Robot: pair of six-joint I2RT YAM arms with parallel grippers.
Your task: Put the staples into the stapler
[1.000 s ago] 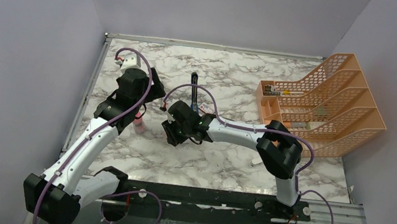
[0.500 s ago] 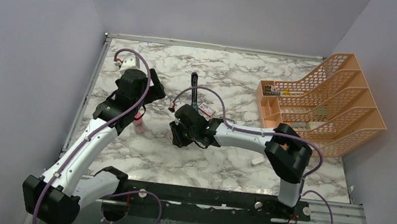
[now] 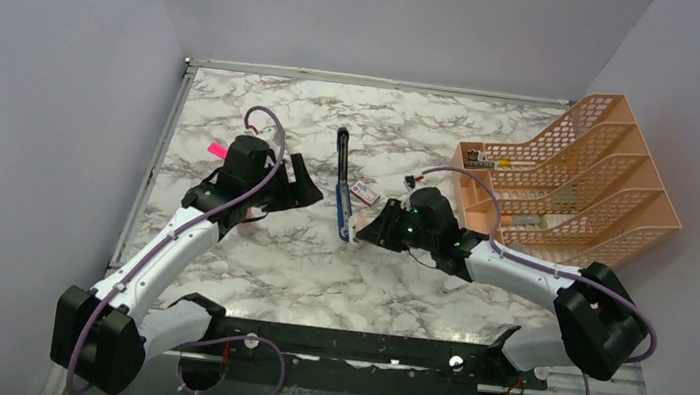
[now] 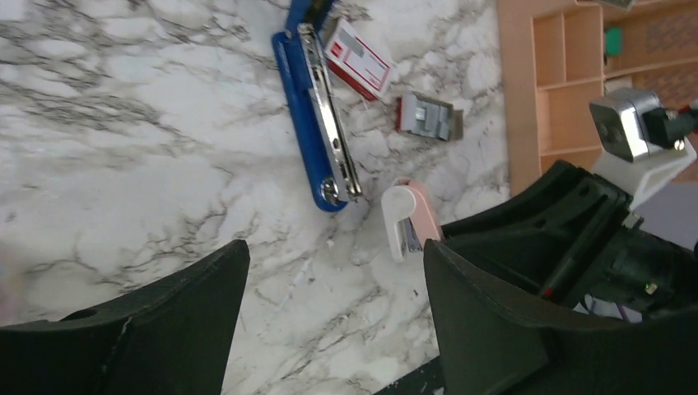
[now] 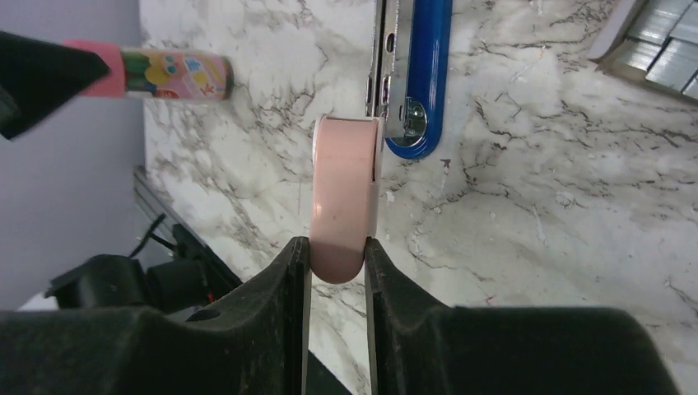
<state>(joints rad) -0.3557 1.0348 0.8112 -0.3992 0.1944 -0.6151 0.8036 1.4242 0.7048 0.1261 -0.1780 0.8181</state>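
From above, the white-and-grey marble counter [image 3: 395, 294] has a slim blue stapler with a silver inner rail [image 3: 341, 181] lying opened out near its middle, running from the far edge toward the near one. A small red-and-white box [image 3: 364, 193] lies just to its right, and an orange mesh file rack [image 3: 589, 187] fills the right edge. Bare marble lies on both sides of the stapler's near tip, where the two arms reach in low, the left gripper [image 3: 305, 184] from the left edge and the right gripper [image 3: 365, 232] from the right. The left wrist view shows the left gripper spread wide with nothing between its fingers [image 4: 123, 329]. The grey block of staples [image 4: 430, 117] lies beyond the box, toward the rack. The right wrist view shows the right gripper pinched on a flat pink round-ended piece [image 5: 342, 197], whose far end almost touches the stapler's rail. A pink marker [image 5: 160, 72] lies toward the left edge.
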